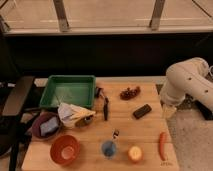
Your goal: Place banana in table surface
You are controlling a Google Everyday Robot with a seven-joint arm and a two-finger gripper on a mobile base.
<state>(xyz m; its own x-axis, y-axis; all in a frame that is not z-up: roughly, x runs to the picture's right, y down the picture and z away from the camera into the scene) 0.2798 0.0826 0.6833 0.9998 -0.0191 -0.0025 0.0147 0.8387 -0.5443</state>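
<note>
The banana (81, 114), pale yellow and slightly curved, lies against the white jug (66, 114) on the left half of the table surface (140, 130), just below the green tray. My white arm (187, 82) hangs at the table's right edge. Its gripper (168, 111) points down beside that edge, far to the right of the banana, with nothing visibly in it.
A green tray (68, 91) stands at the back left. On the table are dark grapes (130, 93), a black block (142, 111), a black tool (105, 107), a purple bowl (46, 125), an orange bowl (65, 149), a blue cup (109, 148), a round yellow fruit (134, 153) and an orange-red stick (162, 145).
</note>
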